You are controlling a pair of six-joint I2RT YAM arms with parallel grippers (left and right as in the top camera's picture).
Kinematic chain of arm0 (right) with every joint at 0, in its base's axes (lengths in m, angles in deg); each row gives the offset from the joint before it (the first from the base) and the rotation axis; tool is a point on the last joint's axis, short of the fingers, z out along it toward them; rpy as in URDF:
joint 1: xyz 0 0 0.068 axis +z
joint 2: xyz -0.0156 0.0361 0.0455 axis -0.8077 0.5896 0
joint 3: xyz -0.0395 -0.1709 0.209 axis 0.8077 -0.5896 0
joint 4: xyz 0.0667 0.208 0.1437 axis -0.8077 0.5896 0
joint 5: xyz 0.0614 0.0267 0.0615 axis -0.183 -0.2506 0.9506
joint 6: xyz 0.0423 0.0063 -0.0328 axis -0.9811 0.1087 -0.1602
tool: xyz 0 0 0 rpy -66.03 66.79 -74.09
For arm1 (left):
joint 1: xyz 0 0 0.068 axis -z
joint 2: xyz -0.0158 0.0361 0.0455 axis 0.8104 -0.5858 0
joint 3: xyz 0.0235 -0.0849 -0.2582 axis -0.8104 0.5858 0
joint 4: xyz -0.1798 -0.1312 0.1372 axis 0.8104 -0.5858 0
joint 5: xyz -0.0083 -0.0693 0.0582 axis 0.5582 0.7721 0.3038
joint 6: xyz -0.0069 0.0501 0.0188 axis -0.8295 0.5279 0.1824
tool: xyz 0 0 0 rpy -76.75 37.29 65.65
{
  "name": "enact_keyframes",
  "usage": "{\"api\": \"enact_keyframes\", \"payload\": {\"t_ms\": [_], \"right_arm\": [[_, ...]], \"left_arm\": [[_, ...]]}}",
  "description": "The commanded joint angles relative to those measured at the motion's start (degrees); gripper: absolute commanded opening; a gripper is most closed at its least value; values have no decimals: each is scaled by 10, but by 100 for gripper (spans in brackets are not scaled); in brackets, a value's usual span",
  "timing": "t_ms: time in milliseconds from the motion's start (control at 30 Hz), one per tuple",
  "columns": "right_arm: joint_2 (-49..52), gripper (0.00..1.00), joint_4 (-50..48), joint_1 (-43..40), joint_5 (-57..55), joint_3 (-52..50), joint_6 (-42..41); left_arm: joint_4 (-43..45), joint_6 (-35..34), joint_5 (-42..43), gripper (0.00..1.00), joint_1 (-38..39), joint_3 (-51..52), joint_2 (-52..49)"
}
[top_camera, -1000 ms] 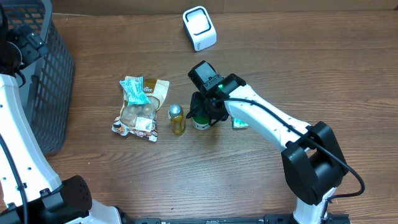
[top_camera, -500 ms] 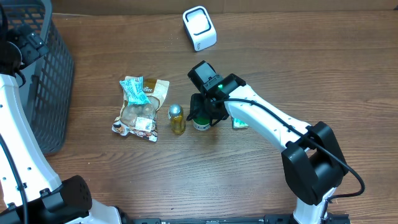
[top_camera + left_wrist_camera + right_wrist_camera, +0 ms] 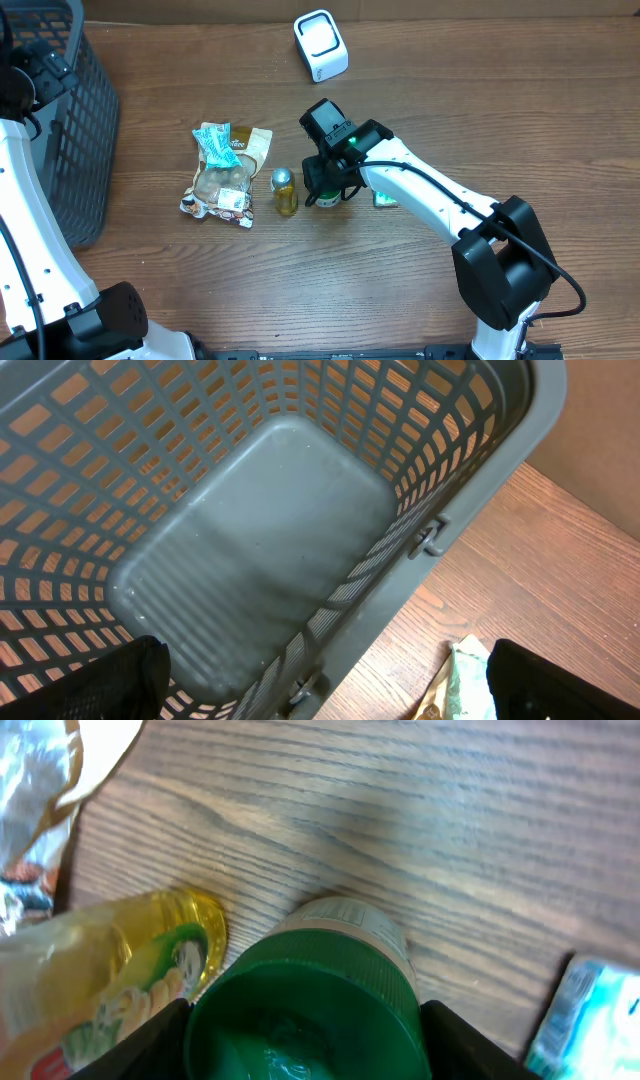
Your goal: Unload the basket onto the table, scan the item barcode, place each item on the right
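Tabletop (image 3: 300, 290) — jar (image 3: 300, 1005) and right claw (image 3: 326, 184) in the same place

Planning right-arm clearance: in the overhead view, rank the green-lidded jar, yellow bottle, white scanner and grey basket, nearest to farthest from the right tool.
1. Green-lidded jar, in the right tool.
2. Yellow bottle, beside the jar.
3. White scanner, toward the top edge.
4. Grey basket, far top-left corner.

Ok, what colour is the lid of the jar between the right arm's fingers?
The jar has a green lid; the right wrist view shows it best.
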Motion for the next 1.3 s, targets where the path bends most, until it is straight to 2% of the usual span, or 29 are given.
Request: {"api": "enact_keyframes", "payload": {"t_ms": [0,100,267,467,800,1000,1033,1100,1167,1267], "right_arm": [[3,53,7,-2,-36,-4,113],[3,57,7,-2,-52,-4,128],[3,58,7,-2,-117,-4,128],[3,57,13,-2,-119,-4,128],[3,57,14,-37,-35,-4,128],[3,58,14,-49,-32,-4,128],[3,62,14,-50,-32,-4,128],[3,85,14,-50,-32,-4,127],[3,100,13,-50,-33,-4,127],[3,100,8,-50,-35,-4,106]], "left_arm": [[2,10,-2,100,-2,-5,-3],[2,10,-2,100,-2,-5,-3],[2,10,-2,99,-2,-5,-3],[2,10,-2,100,-2,-5,-3],[2,10,-2,100,-2,-5,-3],[2,10,-2,100,-2,-5,-3],[2,10,-2,100,-2,-5,-3],[2,10,-2,100,-2,-5,-3],[2,10,-2,99,-2,-5,-3],[2,10,-2,99,-2,-5,-3]]}}
